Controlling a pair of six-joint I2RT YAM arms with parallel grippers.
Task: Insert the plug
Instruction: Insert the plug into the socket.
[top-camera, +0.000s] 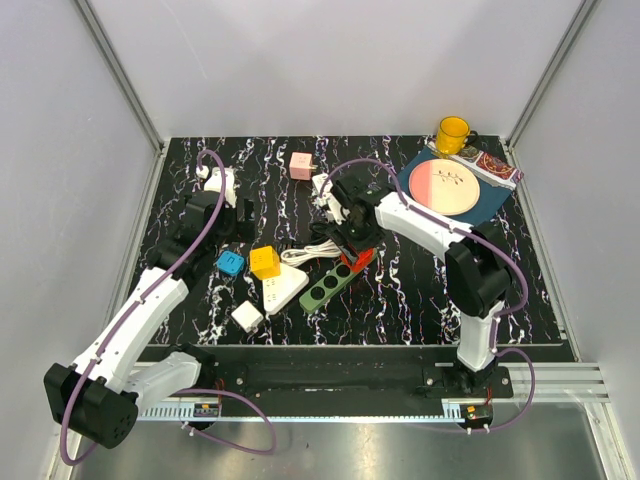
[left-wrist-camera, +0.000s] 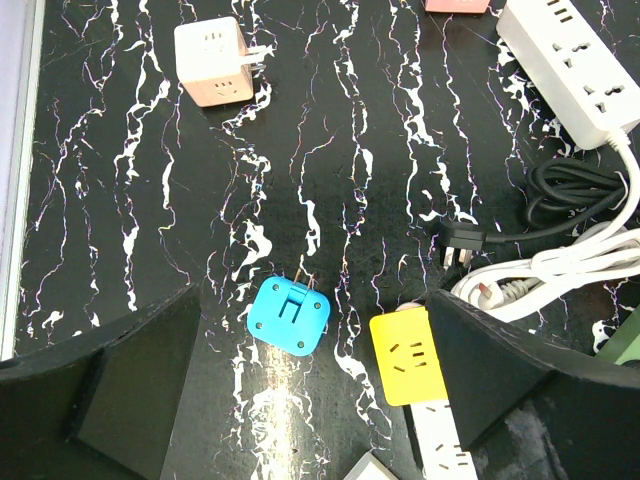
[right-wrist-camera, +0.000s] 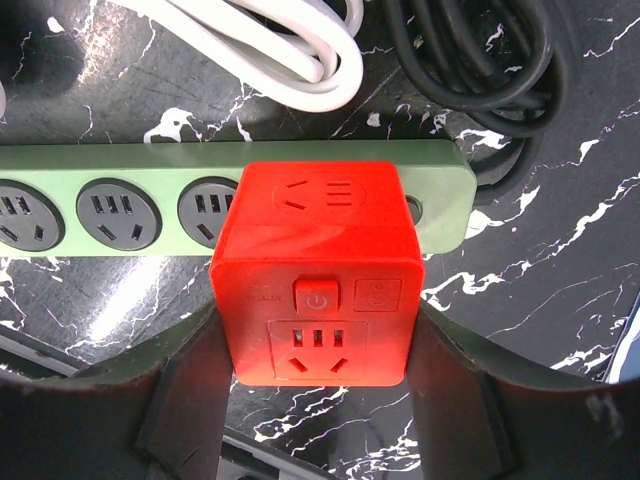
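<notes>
At the far-right end of the green power strip (right-wrist-camera: 120, 210), the red cube plug (right-wrist-camera: 320, 240) sits over the strip's end sockets. It lies squarely between the fingers of the right gripper (right-wrist-camera: 320, 330), which press its left and right sides in a grip. Well to the left, the left gripper (left-wrist-camera: 312, 330) hangs wide open above a blue plug adapter (left-wrist-camera: 290, 315).
</notes>
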